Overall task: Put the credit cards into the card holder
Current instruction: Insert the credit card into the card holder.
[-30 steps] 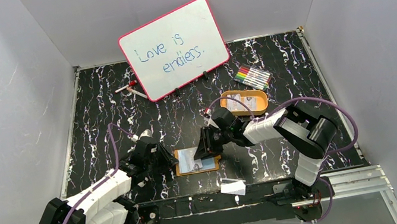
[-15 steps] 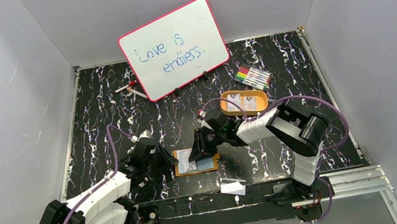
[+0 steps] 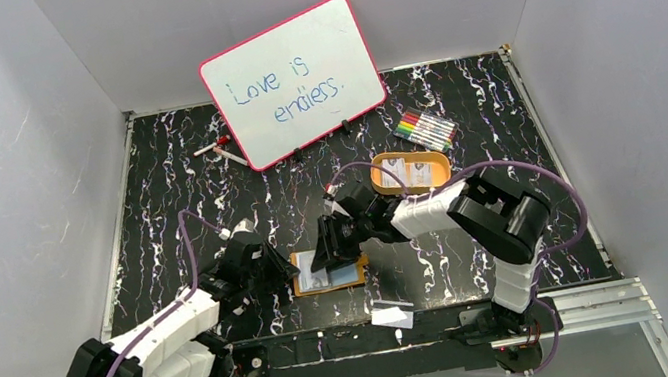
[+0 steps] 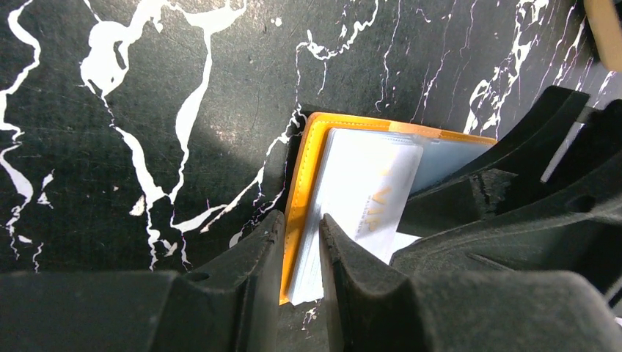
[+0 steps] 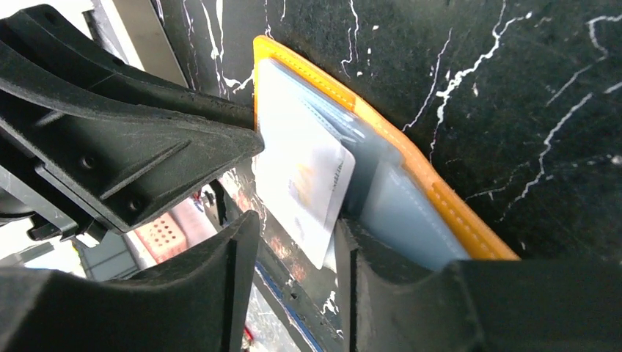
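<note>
The orange card holder [image 3: 349, 275] lies open on the black table near the front. My left gripper [image 3: 284, 270] is shut on its left edge; in the left wrist view the jaws [image 4: 302, 242] pinch the orange cover [image 4: 304, 169] and clear sleeves. A pale credit card [image 4: 374, 187] marked VIP sits partway in a sleeve. My right gripper [image 3: 321, 256] is over the holder, jaws apart [image 5: 299, 224]. The card's [image 5: 312, 183] free corner hangs between them, and one finger [image 5: 381, 271] rests on a sleeve of the holder [image 5: 440, 205]. More cards lie in the orange oval tray [image 3: 410, 172].
A loose white card [image 3: 392, 314] lies at the table's front edge. A pink-rimmed whiteboard [image 3: 293, 82] stands at the back, a red-capped pen [image 3: 217, 149] to its left and coloured markers [image 3: 424, 130] to its right. Grey walls enclose the table.
My right gripper has moved slightly left over the open card holder, and its jaws have opened wider. The left gripper has stayed on the holder's edge.
</note>
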